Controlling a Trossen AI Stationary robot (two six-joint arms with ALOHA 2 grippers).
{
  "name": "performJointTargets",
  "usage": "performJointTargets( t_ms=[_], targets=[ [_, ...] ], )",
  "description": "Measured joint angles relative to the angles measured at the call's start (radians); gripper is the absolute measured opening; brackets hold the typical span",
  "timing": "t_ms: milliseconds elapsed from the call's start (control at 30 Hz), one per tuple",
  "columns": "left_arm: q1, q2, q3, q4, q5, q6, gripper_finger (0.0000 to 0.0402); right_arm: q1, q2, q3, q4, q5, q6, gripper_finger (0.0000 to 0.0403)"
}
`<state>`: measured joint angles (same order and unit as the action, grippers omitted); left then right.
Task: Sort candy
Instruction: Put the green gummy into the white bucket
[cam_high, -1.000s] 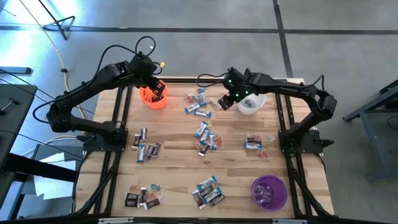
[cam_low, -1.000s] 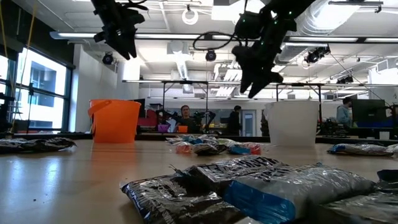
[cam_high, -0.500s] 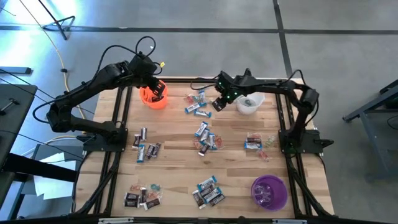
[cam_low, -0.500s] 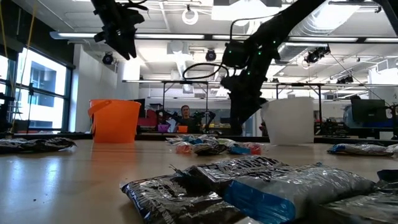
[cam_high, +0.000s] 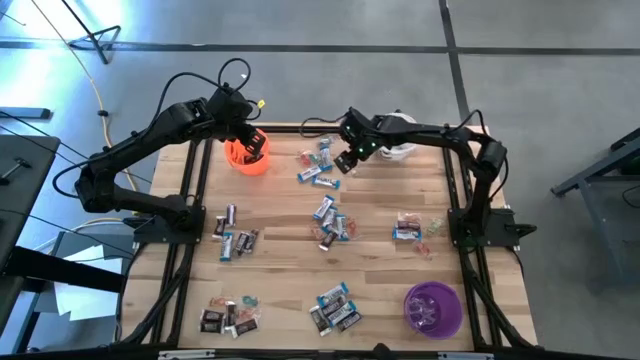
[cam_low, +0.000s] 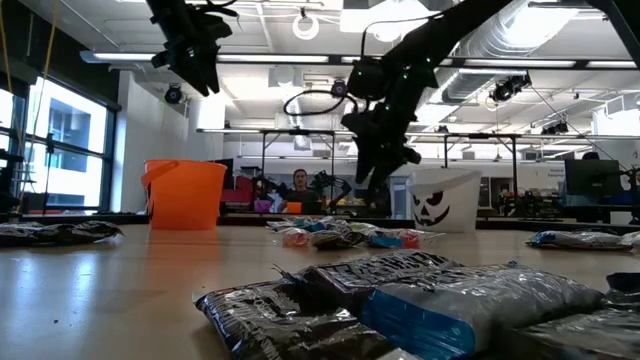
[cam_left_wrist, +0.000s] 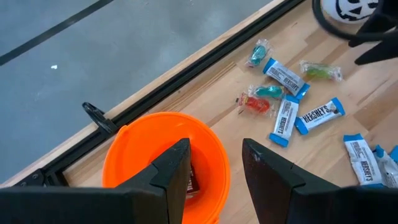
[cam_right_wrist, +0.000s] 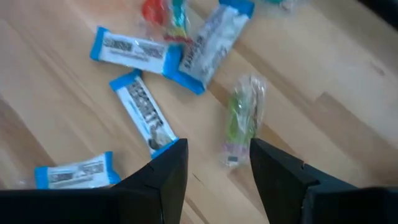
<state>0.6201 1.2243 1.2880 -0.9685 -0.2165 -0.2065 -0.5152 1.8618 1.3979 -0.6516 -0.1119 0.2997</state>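
Wrapped candy lies in several clusters on the wooden table: far middle (cam_high: 318, 165), centre (cam_high: 330, 225), left (cam_high: 235, 238), right (cam_high: 415, 228) and along the near edge (cam_high: 335, 308). My left gripper (cam_high: 247, 140) (cam_left_wrist: 214, 165) hangs open over the orange cup (cam_high: 247, 155) (cam_left_wrist: 155, 155), which holds a dark piece (cam_left_wrist: 193, 180). My right gripper (cam_high: 346, 160) (cam_right_wrist: 214, 165) is open, low over the far-middle cluster, with blue-and-white pieces (cam_right_wrist: 146, 115) and a green piece (cam_right_wrist: 244, 118) just ahead of its fingers. It touches none of them.
A white cup with a jack-o'-lantern face (cam_high: 400, 150) (cam_low: 445, 200) stands by the far edge, under the right arm's forearm. A purple cup (cam_high: 432, 308) stands at the near right corner. Black frame rails run along the table's sides. Bare wood lies between the clusters.
My right gripper has moved a little from beside the white cup toward the table's left and come down over the far-middle candy cluster. The white cup has slid toward the far edge and turned, so that its face shows in the low view. My left arm has kept still.
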Motion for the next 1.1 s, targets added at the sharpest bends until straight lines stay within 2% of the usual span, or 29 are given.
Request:
performJointTargets(
  t_ms=[167, 367, 1100],
  targets=[
    [0.0, 0.0, 0.0, 0.0, 0.0, 0.001, 0.0133, 0.0, 0.0, 0.056, -0.017, 0.026, -0.02, 0.0168],
    [0.0, 0.0, 0.0, -0.001, 0.0, 0.002, 0.0133, -0.002, 0.003, 0.061, -0.044, 0.033, -0.039, 0.0168],
    [0.0, 0.0, 0.0, -0.004, 0.0, 0.001, 0.0133, -0.011, 0.152, 0.061, -0.039, -0.005, -0.103, 0.0168]
  ],
)
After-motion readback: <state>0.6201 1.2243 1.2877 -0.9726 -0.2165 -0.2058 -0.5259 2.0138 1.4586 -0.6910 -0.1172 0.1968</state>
